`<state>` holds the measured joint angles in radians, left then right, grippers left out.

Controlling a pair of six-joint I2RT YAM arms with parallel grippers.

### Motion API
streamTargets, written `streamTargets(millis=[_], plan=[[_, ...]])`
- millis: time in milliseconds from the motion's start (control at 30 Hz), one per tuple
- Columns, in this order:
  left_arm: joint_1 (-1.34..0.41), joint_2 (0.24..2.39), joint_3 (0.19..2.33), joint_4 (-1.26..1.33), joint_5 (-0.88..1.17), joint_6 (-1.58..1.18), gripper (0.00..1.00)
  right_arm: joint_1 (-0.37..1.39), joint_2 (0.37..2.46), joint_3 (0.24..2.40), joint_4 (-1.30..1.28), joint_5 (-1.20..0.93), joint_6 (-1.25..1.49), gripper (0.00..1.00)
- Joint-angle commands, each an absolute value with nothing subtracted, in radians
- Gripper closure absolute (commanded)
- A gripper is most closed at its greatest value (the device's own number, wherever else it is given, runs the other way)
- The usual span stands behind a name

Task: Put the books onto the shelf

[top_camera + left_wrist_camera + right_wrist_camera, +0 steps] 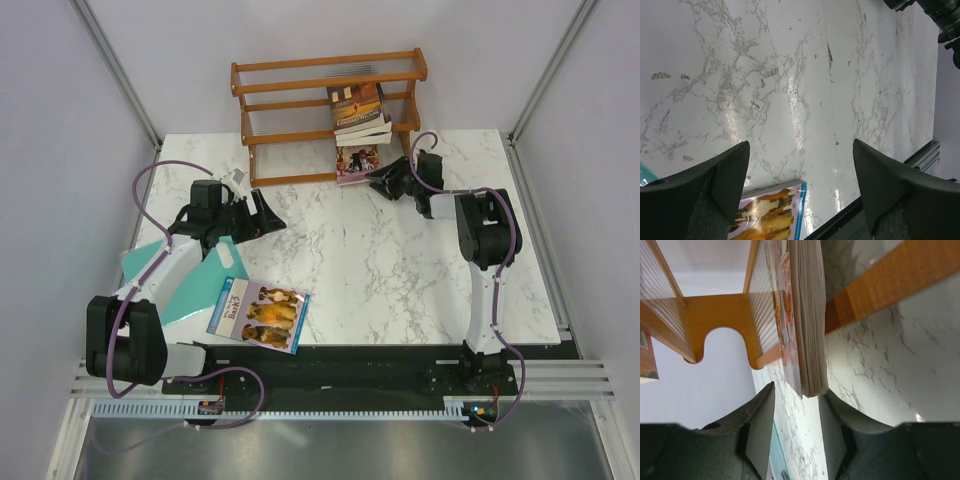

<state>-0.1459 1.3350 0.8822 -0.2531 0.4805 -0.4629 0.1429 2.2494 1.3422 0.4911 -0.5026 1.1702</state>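
The shelf (pixel 300 110) stands at the table's far edge. On its upper tier lies a short stack of books topped by a brown-orange cover (pixel 358 108). A pink book (pixel 357 163) lies on the lower tier, its near end sticking out. My right gripper (pixel 377 180) is open at that end. In the right wrist view the pink book's corner (pixel 807 340) hangs just past the right gripper (pixel 797 395), beside one fingertip (pixel 832 402) and apart from the other. The dog-cover book (pixel 260 313) lies flat near the front. My left gripper (pixel 270 217) hovers open above the table, empty (pixel 800 160).
A teal cutting board (pixel 190 285) lies under the left arm, beside the dog-cover book (pixel 772 215). The table's black front edge (pixel 860 212) runs just past that book. The shelf's orange end panel (pixel 715 315) and rail (pixel 890 277) flank the pink book.
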Motion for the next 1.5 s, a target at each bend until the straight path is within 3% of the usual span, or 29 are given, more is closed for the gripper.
streamTargets(millis=[0, 300, 633, 1467], plan=[[-0.141, 1.338, 0.882, -0.242, 0.492, -0.423, 0.1, 0.144, 2.278, 1.414, 0.5, -0.45, 1.152, 0.54], [-0.141, 1.336, 0.881, -0.242, 0.494, -0.42, 0.1, 0.147, 2.295, 1.402, 0.506, -0.376, 1.155, 0.65], [-0.141, 1.338, 0.877, -0.242, 0.497, -0.42, 0.1, 0.15, 2.312, 1.339, 0.719, -0.386, 1.213, 0.9], [-0.141, 1.348, 0.87, -0.239, 0.5, -0.43, 0.11, 0.155, 2.188, 1.344, 0.789, -0.462, 1.128, 0.99]])
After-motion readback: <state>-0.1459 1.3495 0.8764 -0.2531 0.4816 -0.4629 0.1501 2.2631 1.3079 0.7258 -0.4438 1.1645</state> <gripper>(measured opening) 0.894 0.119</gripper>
